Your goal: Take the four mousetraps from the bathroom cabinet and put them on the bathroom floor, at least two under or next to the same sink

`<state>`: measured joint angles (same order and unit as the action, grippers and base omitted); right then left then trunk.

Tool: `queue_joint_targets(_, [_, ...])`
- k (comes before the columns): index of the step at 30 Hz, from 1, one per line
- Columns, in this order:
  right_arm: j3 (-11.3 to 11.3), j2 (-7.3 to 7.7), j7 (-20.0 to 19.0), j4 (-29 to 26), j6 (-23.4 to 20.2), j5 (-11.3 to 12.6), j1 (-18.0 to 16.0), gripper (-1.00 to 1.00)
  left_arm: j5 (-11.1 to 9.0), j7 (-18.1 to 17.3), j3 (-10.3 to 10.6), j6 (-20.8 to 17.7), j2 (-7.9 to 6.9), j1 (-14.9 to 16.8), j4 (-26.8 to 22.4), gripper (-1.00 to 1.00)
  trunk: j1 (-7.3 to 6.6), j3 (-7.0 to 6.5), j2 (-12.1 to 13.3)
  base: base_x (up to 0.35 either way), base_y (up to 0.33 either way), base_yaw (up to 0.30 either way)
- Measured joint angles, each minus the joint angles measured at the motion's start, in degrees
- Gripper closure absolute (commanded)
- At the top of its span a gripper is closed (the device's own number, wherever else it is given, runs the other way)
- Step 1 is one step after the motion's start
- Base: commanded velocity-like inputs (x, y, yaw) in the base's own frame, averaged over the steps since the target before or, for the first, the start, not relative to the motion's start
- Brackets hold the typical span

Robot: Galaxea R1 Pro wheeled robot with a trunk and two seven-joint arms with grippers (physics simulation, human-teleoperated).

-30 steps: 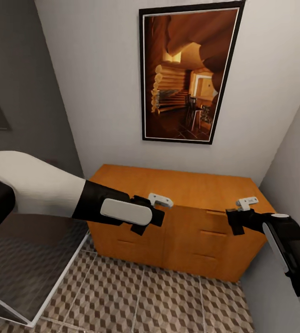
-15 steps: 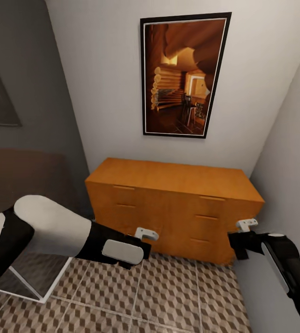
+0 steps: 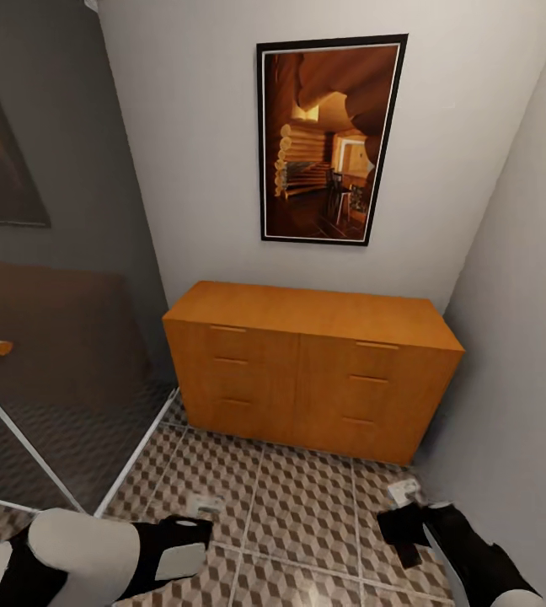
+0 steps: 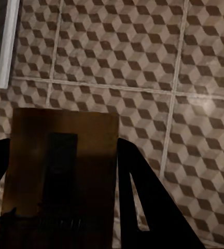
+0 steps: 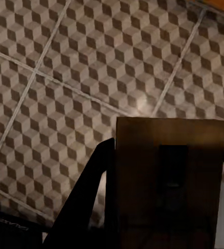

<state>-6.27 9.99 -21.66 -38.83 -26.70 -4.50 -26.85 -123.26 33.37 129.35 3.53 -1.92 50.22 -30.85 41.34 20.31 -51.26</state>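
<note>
The cabinet [image 3: 311,371] is smooth orange-brown wood with a satin sheen and flat drawer fronts. The bathroom floor [image 3: 298,506] is tile printed with brown, beige and white cubes, faintly glossy, with pale grout lines. In each wrist view, a dark-brown slab with a matt, wood-like face sits between matt black gripper fingers: the left mousetrap [image 4: 60,171] and the right mousetrap [image 5: 169,176]. The walls [image 3: 197,152] look matt and plain. The framed picture [image 3: 328,139] has a smooth black frame. A glass panel [image 3: 62,354] is glossy and reflective.
</note>
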Motion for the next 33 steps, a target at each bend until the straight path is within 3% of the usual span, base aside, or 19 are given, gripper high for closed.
queue_joint_targets(3, [-2.37,-3.73,1.57,12.28,10.48,-2.8,-0.02,1.0,0.1,-8.32,-0.16,-0.04,0.06,-6.77,8.9,1.0,-0.01,0.0,0.0,-0.006,0.0,0.0])
queue_joint_targets(4, [-3.04,-5.29,4.04,18.76,17.4,-3.85,0.05,1.0,0.07,-12.63,-0.18,-0.01,-0.04,-9.47,11.43,1.0,-0.01,0.0,-0.01,-0.001,0.0,0.0])
queue_joint_targets(6, [-3.22,-6.24,8.04,25.72,27.39,-4.16,-0.04,1.0,0.16,-16.23,-0.17,0.4,-0.12,-13.25,13.22,1.0,-0.01,0.0,-0.01,0.0,0.0,0.0])
queue_joint_targets(8, [-3.24,-6.58,9.27,28.62,31.12,-4.15,-0.01,1.0,0.33,-17.23,-0.14,1.5,-0.23,-15.77,13.73,1.0,-0.01,0.0,-0.01,0.0,0.0,0.049])
queue_joint_targets(11, [-3.4,-8.17,10.03,32.02,33.31,-4.42,-0.01,1.0,0.37,-18.21,-0.13,4.01,-0.77,-18.65,14.06,1.0,-0.01,-0.01,-0.01,0.0,0.0,0.2])
queue_joint_targets(14, [-3.22,-9.39,10.47,33.69,34.53,-4.79,-0.02,1.0,0.37,-18.52,-0.12,4.97,-0.97,-19.61,14.13,1.0,-0.01,-0.01,-0.01,0.0,0.0,0.266])
queue_joint_targets(20, [-3.3,-9.85,13.94,35.1,37.42,-4.89,-0.01,1.0,0.22,-18.63,-0.1,5.16,-1.29,-19.94,13.73,1.0,-0.01,-0.02,-0.01,0.0,0.0,0.285])
queue_joint_targets(33, [-3.26,-11.48,14.86,36.66,38.88,-5.2,1.57,1.0,0.22,-18.63,-0.12,5.29,-1.23,-19.94,13.57,1.0,-0.01,-0.02,-0.01,0.0,0.0,0.289])
